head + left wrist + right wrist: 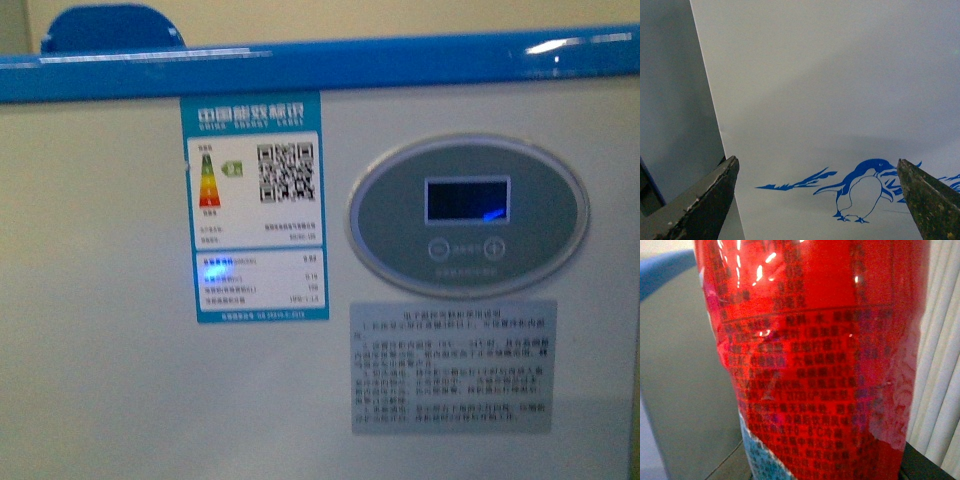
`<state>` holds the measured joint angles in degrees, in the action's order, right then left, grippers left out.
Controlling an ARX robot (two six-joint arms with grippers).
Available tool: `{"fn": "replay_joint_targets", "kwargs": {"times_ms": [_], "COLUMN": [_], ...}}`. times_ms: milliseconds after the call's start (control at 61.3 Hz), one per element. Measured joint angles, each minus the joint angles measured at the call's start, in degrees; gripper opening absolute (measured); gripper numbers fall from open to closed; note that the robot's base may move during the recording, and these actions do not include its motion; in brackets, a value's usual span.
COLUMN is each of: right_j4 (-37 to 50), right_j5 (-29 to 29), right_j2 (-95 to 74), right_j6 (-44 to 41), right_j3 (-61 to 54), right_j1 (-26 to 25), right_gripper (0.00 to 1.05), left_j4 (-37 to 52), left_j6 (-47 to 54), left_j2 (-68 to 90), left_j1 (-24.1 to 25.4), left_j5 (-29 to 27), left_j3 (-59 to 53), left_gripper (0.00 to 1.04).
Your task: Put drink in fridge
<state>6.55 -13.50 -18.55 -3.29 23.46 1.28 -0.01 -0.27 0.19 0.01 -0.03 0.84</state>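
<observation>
The left gripper (pixel 816 161) is held with its jaws wide apart, nothing between them, before the penguin picture (pixel 862 190) on the fridge (pixel 120 380). The right gripper's jaws show at the bottom of its view, holding the drink between them. The drink (pixel 810 365) fills the right wrist view, its long axis running the frame's height; cap and base are cropped off. In the front view, an energy label (pixel 255 205) sits upper left and an oval control panel (pixel 467 213) centre right. The fridge's inside is hidden.
</observation>
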Motion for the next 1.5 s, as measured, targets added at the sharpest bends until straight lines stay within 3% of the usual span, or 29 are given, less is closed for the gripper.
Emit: {"fn": "replay_joint_targets", "kwargs": {"times_ms": [1419, 1501], "right_j4": [0.1, 0.1], "right_j5": [0.0, 0.0], "right_j2": [0.0, 0.0], "right_j6": [-0.5, -0.5], "right_j3": [0.0, 0.0], "right_j1": [0.0, 0.0], "right_gripper": [0.39, 0.39], "left_j4": [0.0, -4.3], "left_j6": [0.0, -2.0], "left_j2": [0.0, 6.9], "left_j1": [0.0, 2.5], "left_j5": [0.1, 10.8], "left_j3": [0.0, 2.8], "left_gripper": [0.97, 0.97]}}
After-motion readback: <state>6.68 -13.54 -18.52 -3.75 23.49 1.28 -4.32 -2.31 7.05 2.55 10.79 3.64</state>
